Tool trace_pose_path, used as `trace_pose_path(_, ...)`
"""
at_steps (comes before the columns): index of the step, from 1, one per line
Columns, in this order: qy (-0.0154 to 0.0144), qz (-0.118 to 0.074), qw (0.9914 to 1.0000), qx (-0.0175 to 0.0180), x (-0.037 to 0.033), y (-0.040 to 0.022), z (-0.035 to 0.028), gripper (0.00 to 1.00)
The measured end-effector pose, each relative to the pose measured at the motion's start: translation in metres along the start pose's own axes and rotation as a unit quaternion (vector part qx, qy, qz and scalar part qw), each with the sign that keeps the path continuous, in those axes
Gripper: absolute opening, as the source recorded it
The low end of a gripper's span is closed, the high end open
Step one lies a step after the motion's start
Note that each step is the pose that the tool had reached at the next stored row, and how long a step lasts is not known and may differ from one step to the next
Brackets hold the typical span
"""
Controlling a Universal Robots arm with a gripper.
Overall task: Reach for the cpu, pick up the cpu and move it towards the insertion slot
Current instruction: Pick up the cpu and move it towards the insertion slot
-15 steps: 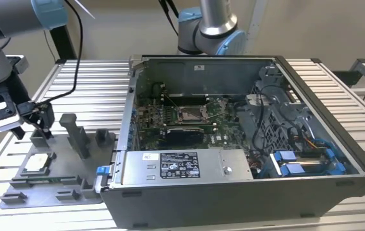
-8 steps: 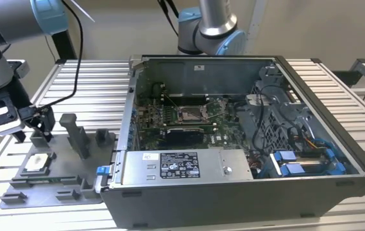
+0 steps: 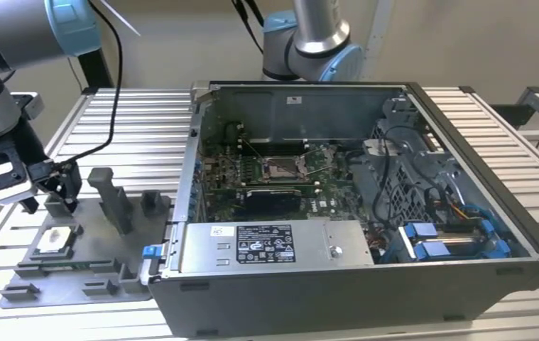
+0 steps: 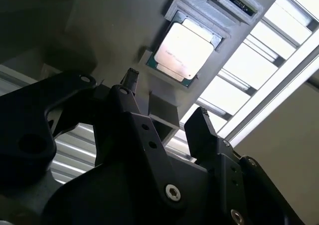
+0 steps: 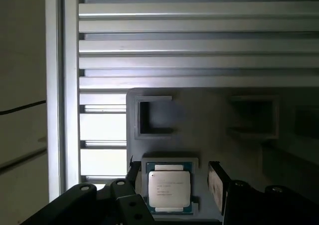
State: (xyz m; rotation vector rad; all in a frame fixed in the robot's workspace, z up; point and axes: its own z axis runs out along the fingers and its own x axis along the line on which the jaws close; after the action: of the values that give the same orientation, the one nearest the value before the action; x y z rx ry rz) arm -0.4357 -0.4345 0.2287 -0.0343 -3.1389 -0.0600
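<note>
At the exterior view's left, the pincer [image 3: 56, 190] hangs over the grey tray [image 3: 65, 295] on the slatted worktop [image 3: 136, 121], near the cpu [image 3: 53, 240], which lies in a tray pocket. The insertion slot [image 3: 283, 167] sits inside the open computer case [image 3: 345, 298], well apart.

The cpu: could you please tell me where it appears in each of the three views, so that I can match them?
Exterior view: the cpu lies in the grey tray at the exterior view's left, outside the computer case, near the claw.
First wrist view: the cpu sits in its tray pocket, seen between the open claw's fingers.
Second wrist view: the cpu is in the same pocket, beyond the fingertips.
Shared landmark: the grey tray.
</note>
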Motion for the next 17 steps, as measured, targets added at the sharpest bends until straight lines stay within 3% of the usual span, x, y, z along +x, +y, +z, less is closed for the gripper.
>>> trace_pose_path(17, -0.0001, 0.0, 1.0, 0.0, -0.0001, -0.0028, 0.0045, 1.0)
